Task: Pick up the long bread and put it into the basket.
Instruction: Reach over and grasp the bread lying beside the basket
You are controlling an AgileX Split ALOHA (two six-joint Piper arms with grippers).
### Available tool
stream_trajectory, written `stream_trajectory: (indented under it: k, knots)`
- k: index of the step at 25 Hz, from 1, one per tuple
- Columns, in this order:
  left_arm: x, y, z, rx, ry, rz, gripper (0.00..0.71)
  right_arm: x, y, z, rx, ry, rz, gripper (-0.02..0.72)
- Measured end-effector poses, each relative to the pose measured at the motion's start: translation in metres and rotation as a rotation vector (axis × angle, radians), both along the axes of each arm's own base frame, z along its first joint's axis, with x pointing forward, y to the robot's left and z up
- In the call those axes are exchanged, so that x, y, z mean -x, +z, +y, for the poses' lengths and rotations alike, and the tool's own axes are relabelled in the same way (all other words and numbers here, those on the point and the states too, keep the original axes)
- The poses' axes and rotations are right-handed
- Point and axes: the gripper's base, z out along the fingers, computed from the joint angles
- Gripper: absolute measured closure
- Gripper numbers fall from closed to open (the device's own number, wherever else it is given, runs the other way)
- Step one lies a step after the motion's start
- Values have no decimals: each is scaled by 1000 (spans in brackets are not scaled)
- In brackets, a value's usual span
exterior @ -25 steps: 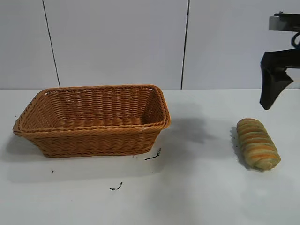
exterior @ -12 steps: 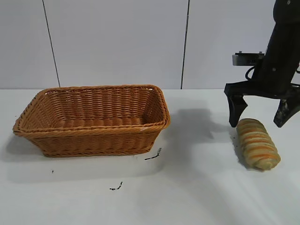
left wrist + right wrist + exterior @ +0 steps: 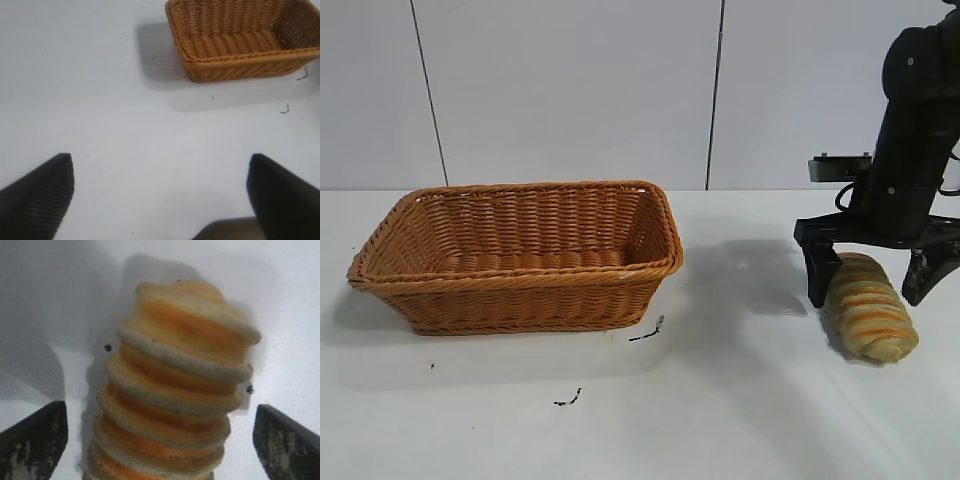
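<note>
The long bread (image 3: 870,312), a ridged tan loaf with orange stripes, lies on the white table at the right. My right gripper (image 3: 866,298) is lowered over its far end, open, with one finger on each side and a gap between each finger and the loaf. In the right wrist view the long bread (image 3: 180,385) lies between the wide-apart fingers of the right gripper (image 3: 160,406). The woven basket (image 3: 520,277) stands at the left with nothing in it. My left gripper (image 3: 159,158) hangs open over bare table, well away from the basket (image 3: 235,56), and does not show in the exterior view.
Two small black marks (image 3: 647,330) (image 3: 568,399) lie on the table in front of the basket. A stretch of bare white table (image 3: 750,300) separates the basket from the loaf. A panelled wall stands behind.
My right gripper came down from the upper right, turned and now straddles the bread's far end, still open. The bread and the basket have not moved.
</note>
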Motion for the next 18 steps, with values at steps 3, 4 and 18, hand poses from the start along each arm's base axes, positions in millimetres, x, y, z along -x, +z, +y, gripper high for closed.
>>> stream_trajectory:
  k: [3, 4, 18]
  knots:
    - [0, 0, 0, 0, 0, 0, 18, -1, 0, 0, 1, 11, -9, 14]
    - [0, 0, 0, 0, 0, 0, 18, -1, -1, 0, 1, 11, -7, 14]
    - [0, 0, 0, 0, 0, 0, 18, 2, -14, 0, 3, 17, 50, 464]
